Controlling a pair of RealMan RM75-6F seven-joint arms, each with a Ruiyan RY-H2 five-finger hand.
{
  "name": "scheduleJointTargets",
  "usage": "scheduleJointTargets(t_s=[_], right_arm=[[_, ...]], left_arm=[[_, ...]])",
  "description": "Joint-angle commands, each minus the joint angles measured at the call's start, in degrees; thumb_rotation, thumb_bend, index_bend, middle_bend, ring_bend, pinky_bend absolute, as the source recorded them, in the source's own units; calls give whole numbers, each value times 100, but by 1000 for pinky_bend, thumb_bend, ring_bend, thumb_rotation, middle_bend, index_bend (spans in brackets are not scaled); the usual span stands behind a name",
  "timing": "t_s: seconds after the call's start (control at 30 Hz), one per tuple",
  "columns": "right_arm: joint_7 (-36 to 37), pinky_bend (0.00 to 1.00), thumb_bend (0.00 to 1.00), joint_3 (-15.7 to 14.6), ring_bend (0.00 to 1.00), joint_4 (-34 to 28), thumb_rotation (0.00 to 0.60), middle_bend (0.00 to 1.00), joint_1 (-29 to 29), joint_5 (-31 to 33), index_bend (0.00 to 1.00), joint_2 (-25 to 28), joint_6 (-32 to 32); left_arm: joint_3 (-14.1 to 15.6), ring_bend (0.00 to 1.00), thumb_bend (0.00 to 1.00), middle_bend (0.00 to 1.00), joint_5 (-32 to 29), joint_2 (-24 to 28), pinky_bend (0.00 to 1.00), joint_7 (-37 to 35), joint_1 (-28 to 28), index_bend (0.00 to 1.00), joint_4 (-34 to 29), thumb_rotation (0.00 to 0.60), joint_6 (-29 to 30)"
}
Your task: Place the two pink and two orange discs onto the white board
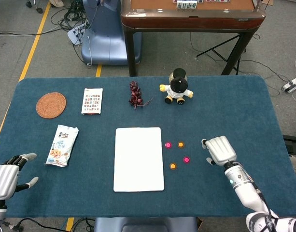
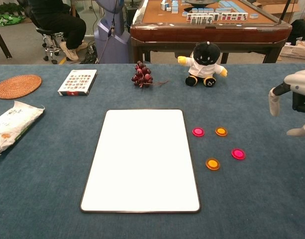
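The white board lies flat on the blue table, bare of discs. Just right of it sit the four discs on the cloth: a pink disc and an orange disc side by side nearer the far edge, then another orange disc and another pink disc nearer the robot. All four lie apart from the board and from each other.

The right hand hovers right of the discs, near the closer pink one but not touching it; it holds nothing, and its fingers are apart. In the chest view it is cut off by the right edge of the frame, so only part of it shows. The left hand sits at the table's near left corner, partly cut off by the frame, fingers spread and empty; the chest view does not show it.

Along the far side stand a plush doll, a bunch of grapes, a card box and a woven coaster. A snack bag lies left of the board; its print is too small to read.
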Motion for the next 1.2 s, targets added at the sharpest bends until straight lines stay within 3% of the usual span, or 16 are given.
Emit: scheduleJointTargets(t_s=[0.03, 0.57, 1.2], right_arm=[[-209, 1000, 146, -44, 1000, 92, 600, 1000, 178, 234, 443, -195, -130], [-387, 1000, 155, -322, 1000, 866, 600, 1000, 692, 755, 442, -1077, -443], [-565, 1000, 168, -389, 1000, 1077, 600, 1000, 1142, 1225, 443, -1421, -502]], left_arm=[[-6, 340, 165, 380, -5, 11, 484, -15, 5, 347, -5, 600, 12], [-31, 340, 165, 380, -42, 66, 484, -145, 21, 347, -3, 600, 33], [-32, 340, 164, 380, -16, 101, 484, -197, 41, 347, -27, 600, 76]])
